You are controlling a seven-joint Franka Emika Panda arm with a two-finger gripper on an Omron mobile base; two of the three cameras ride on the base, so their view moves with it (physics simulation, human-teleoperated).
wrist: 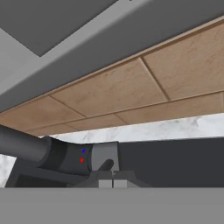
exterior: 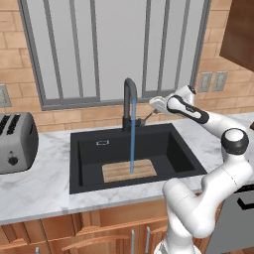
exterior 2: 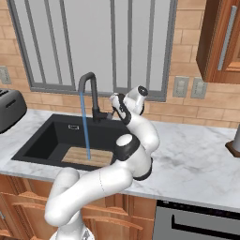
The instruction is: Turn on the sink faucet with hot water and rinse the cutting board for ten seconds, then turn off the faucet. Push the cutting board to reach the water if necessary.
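A silver toaster (exterior: pixel 16 142) stands on the white marble counter (exterior: pixel 44 186) at the far left. Next comes the black sink (exterior: pixel 84 144), with the light-wood cutting board (exterior: pixel 129 171) lying flat on its floor. A thin blue stream of water (exterior: pixel 132 136) falls from the arched black faucet (exterior: pixel 129 101) straight onto the board. Right of the faucet base, the gripper (exterior: pixel 150 115) sits with its jaws closed, empty, its fingertips (wrist: pixel 113 180) together at the small grey lever (wrist: pixel 104 158).
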